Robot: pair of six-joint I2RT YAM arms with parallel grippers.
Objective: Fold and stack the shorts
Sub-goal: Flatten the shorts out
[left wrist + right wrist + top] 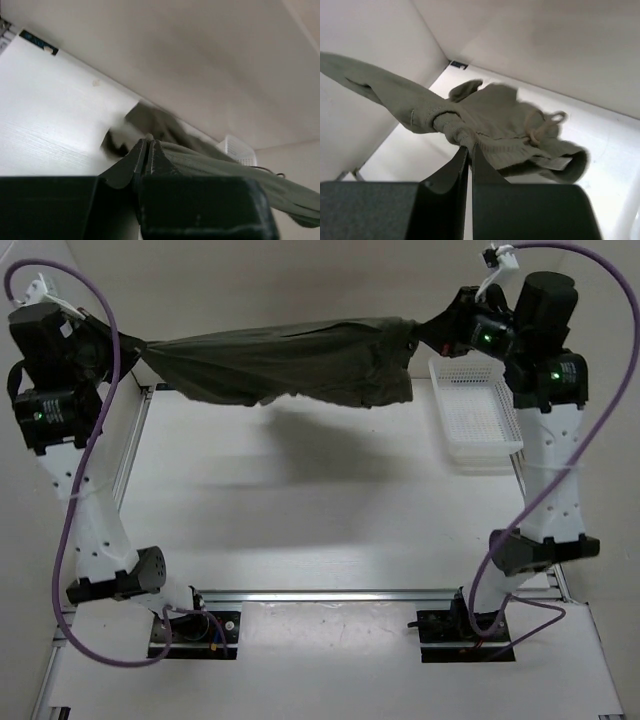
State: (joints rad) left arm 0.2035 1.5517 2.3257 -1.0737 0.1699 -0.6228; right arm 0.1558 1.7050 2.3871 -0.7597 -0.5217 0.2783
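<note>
1. The left gripper (148,146) is clenched on a thin pinch of the shorts (215,162). The cloth leaves its tips and runs off toward the other arm.
2. The right gripper (469,150) is clamped on a bunched roll of fabric at the waistband (512,147). Just beyond its tips the pale drawstring (540,127) hangs in a loose knot.
3. Between the two grippers the shorts (290,365) are held up in the air as a stretched band. They sag slightly in the middle and are clear of the table (300,530) below, where their shadow (300,425) falls.
4. The cloth is dark olive-green, soft and crumpled. It is pulled narrow at the left gripper (138,343) and twisted into a thick wad at the right gripper (432,330), with folds drooping from the lower edge. The legs cannot be told apart.
5. This looks like the lift-and-spread step that comes before any fold. No fold is made yet, and nothing is stacked.
6. The next move probably calls for both grippers to open and soon close again in a regrasp, so the shorts are held spread wider in the air. The wad at the right gripper should be eased out.
7. A white basket (475,418) sits just under the right gripper. The drooping cloth should be kept off its rim.
</note>
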